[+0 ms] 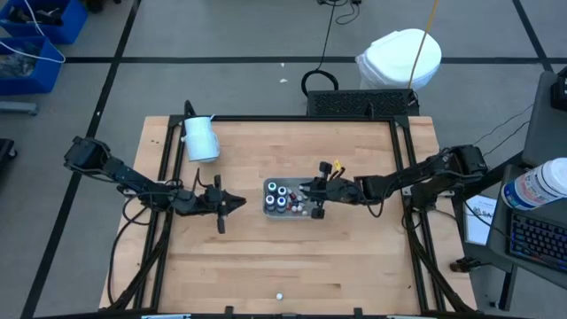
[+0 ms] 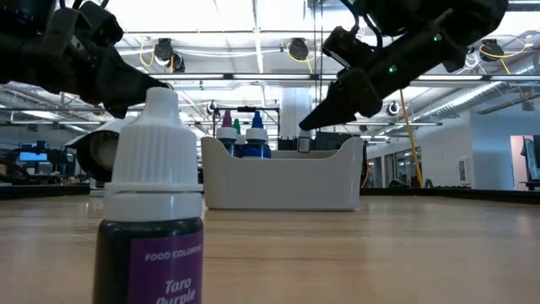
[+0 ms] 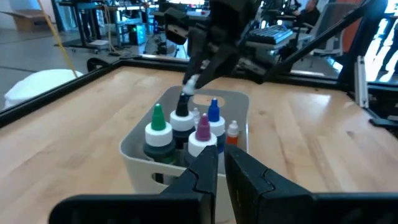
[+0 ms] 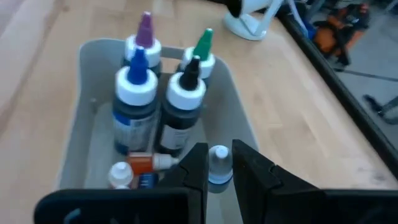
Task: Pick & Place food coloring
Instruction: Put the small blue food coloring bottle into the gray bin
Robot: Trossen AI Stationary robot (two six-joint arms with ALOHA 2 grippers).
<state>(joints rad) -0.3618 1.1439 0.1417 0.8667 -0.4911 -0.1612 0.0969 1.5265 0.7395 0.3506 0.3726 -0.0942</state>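
A pale grey tray point(image 1: 267, 200) sits mid-table and holds four upright dark food coloring bottles point(image 1: 282, 197) with coloured tips: green point(image 3: 157, 127), black point(image 3: 181, 112), purple point(image 3: 202, 134) and blue point(image 3: 214, 118). Tiny bottles point(image 4: 146, 163) lie on its floor. My right gripper point(image 4: 219, 168) hovers over the tray's right end, shut on one tiny bottle. My left gripper point(image 3: 221, 165) is shut, level, just left of the tray, touching nothing. One more food coloring bottle point(image 2: 152, 211) with a purple label stands upright on its base near the table's near edge point(image 1: 278, 297). My right gripper pinches a tiny white-capped food coloring bottle point(image 4: 218, 160) between its two fingers, coming slanting down from the table's right. The bottle sits upright in the hold, lifted clear above the tray floor, beside the black-tipped bottle point(image 4: 186, 87).
A large white cylinder point(image 1: 201, 138) is held up on a stand at the table's back left. A black frame rail point(image 1: 292, 118) borders the tabletop. Bare wood stretches between the tray and the near edge, around the lone bottle.
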